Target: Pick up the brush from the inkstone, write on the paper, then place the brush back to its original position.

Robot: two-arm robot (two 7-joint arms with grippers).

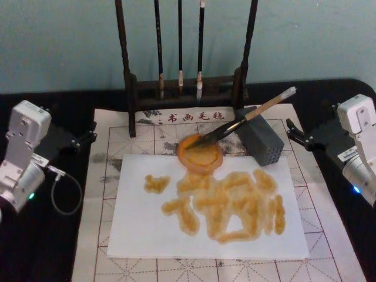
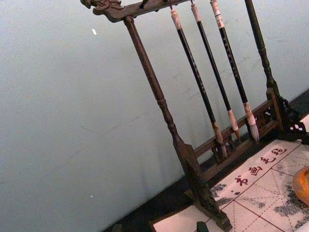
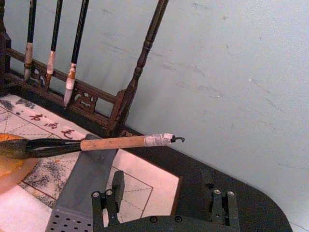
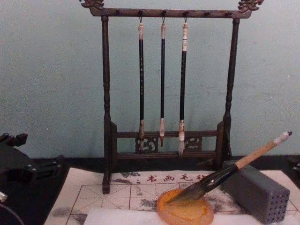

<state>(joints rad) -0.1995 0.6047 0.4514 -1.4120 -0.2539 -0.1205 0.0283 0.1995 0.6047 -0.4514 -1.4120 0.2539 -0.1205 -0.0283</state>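
The brush point(image 1: 247, 119) lies slanted, its dark bristles in the round orange inkstone point(image 1: 202, 158) and its tan handle propped on a grey block point(image 1: 262, 144). In the chest view the brush point(image 4: 243, 161) and inkstone point(image 4: 185, 213) stand the same way. The white paper point(image 1: 141, 229) in front of the dish carries several wet orange-yellow strokes. My left gripper point(image 1: 92, 132) hangs open at the mat's left edge, away from the brush. At the right edge my right gripper point(image 1: 290, 131) is open and empty; in its wrist view the brush point(image 3: 113, 143) lies just beyond its spread fingers point(image 3: 110, 200).
A dark wooden rack point(image 1: 130, 88) with three thin hanging brushes point(image 1: 180, 47) stands behind the inkstone against the pale wall. A gridded mat point(image 1: 106, 176) with printed characters lies under the paper on the black table point(image 1: 47, 247). A cable loops beside my left arm.
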